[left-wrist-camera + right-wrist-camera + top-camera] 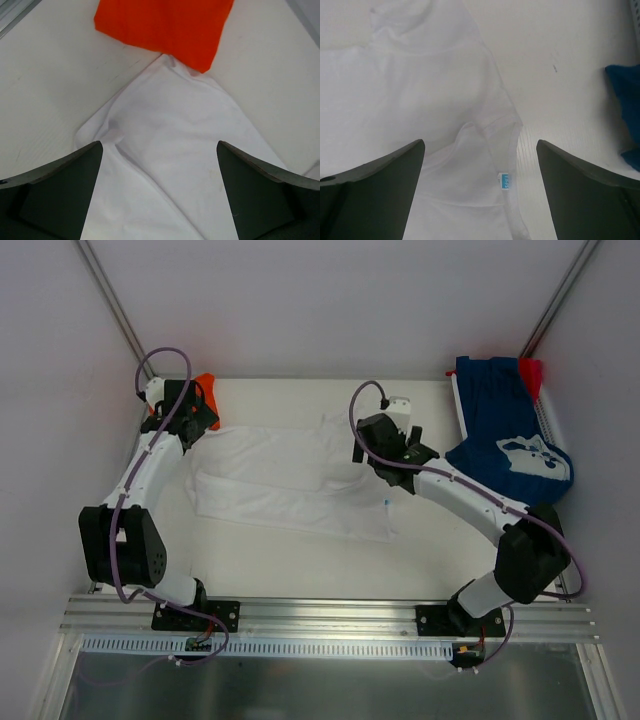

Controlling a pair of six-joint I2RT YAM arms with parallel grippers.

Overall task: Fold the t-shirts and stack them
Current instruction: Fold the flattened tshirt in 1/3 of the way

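Table [300, 560]: a white top that fills the cell, with both arm bases bolted along its near edge.

White t-shirt [290, 480]: lying flat across the middle of the table, running left to right. It is laid over itself in layers and creased, with a sleeve poking out toward the far side. Its left corner reaches the orange one, and its neck opening is at the right end. Nothing is holding it.

Navy blue t-shirt [505, 430]: well apart from the white one, bunched along the right edge of the table from the far corner down. Its white print faces up at the near end.

Orange t-shirt [165, 25]: in the far left corner, looking folded into a neat flat piece. It touches the tip of the white shirt, and I can't tell which of them lies on top.

Left gripper [160, 147]: above the left end of the white shirt, just short of the orange one. Its fingers stand wide apart with only cloth seen between them, and it grips nothing.

Right gripper [480, 145]: over the right end of the white shirt, by the neckline. Its fingers are spread wide too and it has no hold on anything.

Red t-shirt [530, 372]: only a small scrap shows, at the far right corner against the navy one.

Blue tag [504, 181]: a tiny label on the neck rim of the white shirt.
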